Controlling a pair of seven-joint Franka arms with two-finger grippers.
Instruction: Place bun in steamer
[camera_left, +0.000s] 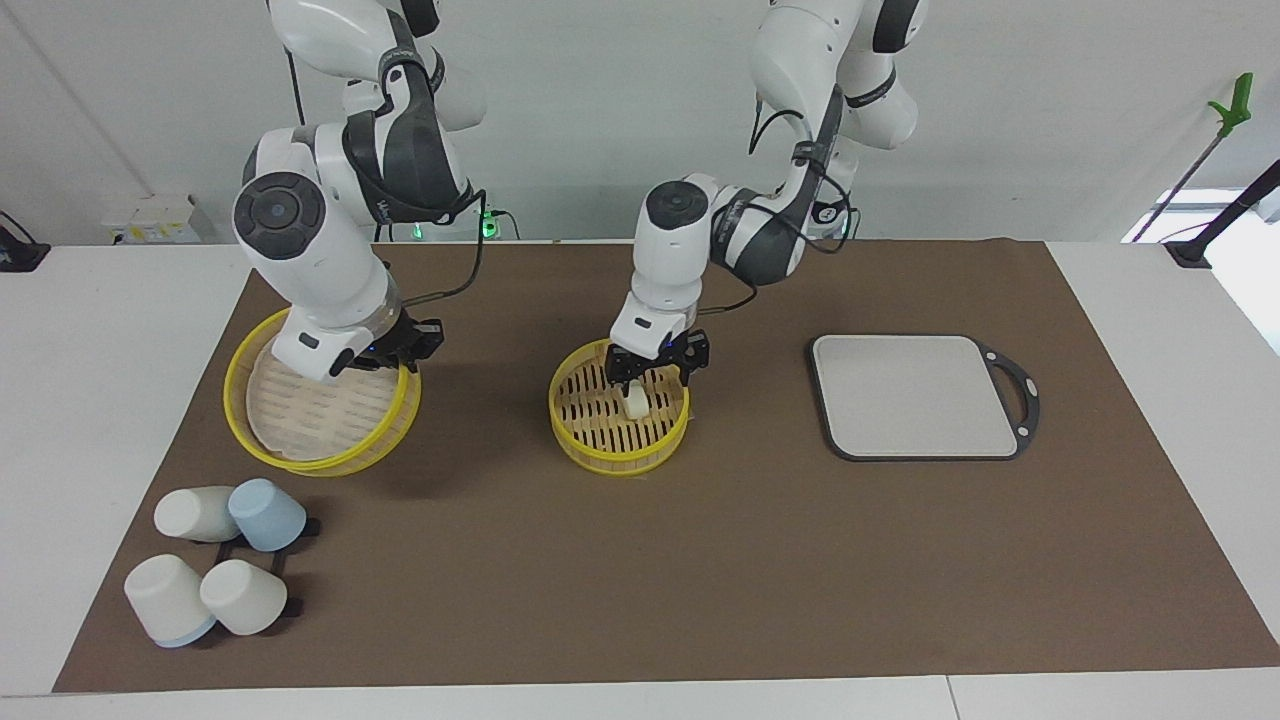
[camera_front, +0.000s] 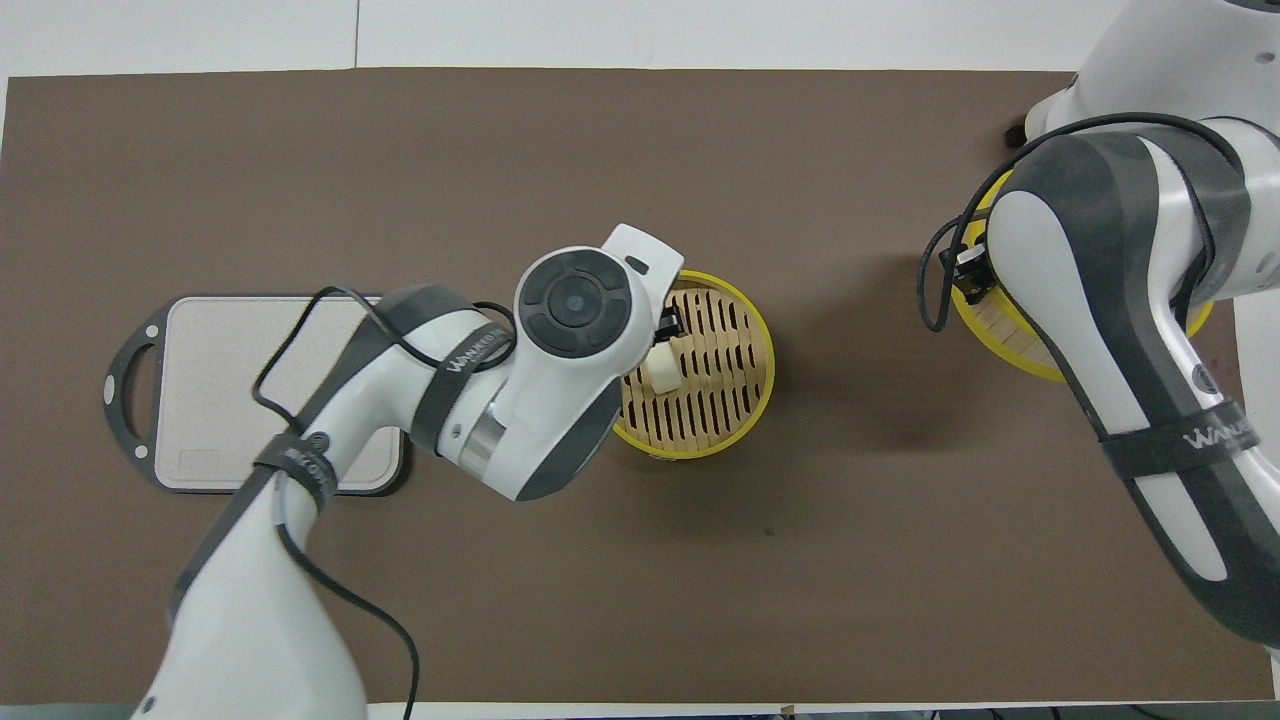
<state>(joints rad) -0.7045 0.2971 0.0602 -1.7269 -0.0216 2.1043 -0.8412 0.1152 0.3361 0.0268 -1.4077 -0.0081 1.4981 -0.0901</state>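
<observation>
- Yellow rims are ringing the steamer, a round bamboo basket that is sitting in the middle of the brown mat on the counter.
- The bun, a small cream-white lump, is standing on the slatted floor inside the steamer.
- The left pincer is hanging over the steamer, just above the bun, and its two fingers are spread apart with nothing between them.
- The right pincer is at the steamer lid, at the right arm's end of the counter; I cannot tell how its fingers are set.
- A grey board with a black handle is lying toward the left arm's end.
- Four cups are lying farther from the robots than the lid.
</observation>
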